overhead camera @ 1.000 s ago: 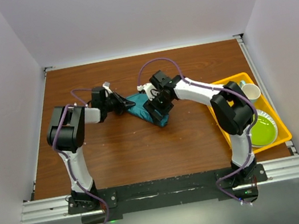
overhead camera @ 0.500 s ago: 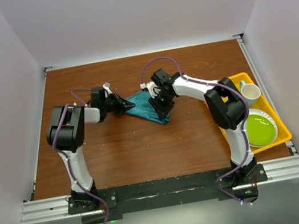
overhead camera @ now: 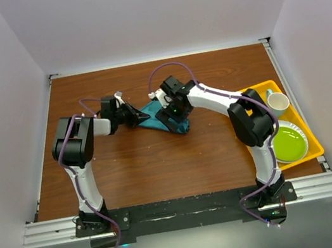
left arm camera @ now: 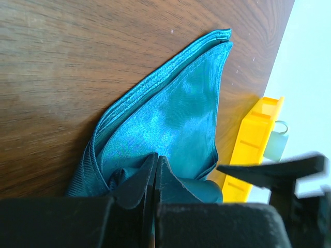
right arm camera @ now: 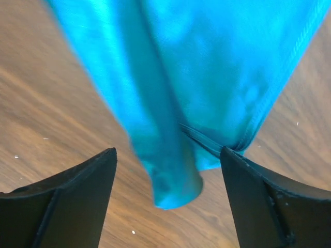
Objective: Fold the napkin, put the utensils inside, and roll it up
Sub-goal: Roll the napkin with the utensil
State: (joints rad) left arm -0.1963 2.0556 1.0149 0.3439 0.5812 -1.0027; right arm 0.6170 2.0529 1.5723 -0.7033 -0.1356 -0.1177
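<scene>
- The brown wooden table [overhead camera: 129, 169] carries the whole job. The working spot has moved a little farther from the bases than a second ago.
- The right arm still has its elbow beside the shallow yellow plastic tray [overhead camera: 261, 85], and the round green plate [overhead camera: 288, 143] lying in it shows for the most part, much as it did a second ago.
- The thin teal cloth napkin [left arm camera: 176, 113] lies mid-table as a folded triangle, its layered edges stacked along one side. A second ago it was bunched up under the right arm; now it is spread flatter, with one loose corner drooping towards the wood.
- The right gripper [right arm camera: 166, 155] has let go. Its jaws stand wide apart on either side of the cloth and touch none of it, after standing less wide half a second ago.
- The left gripper [left arm camera: 155, 175] has not moved and stays clamped tight on the napkin's near corner, pinning it — the anchor for the fold.
- My reading: the fold is more or less laid and the release ends that step. More work on the napkin comes next.
- The small orange plastic spoon — I cannot make it out in any view, so its place is unknown.
</scene>
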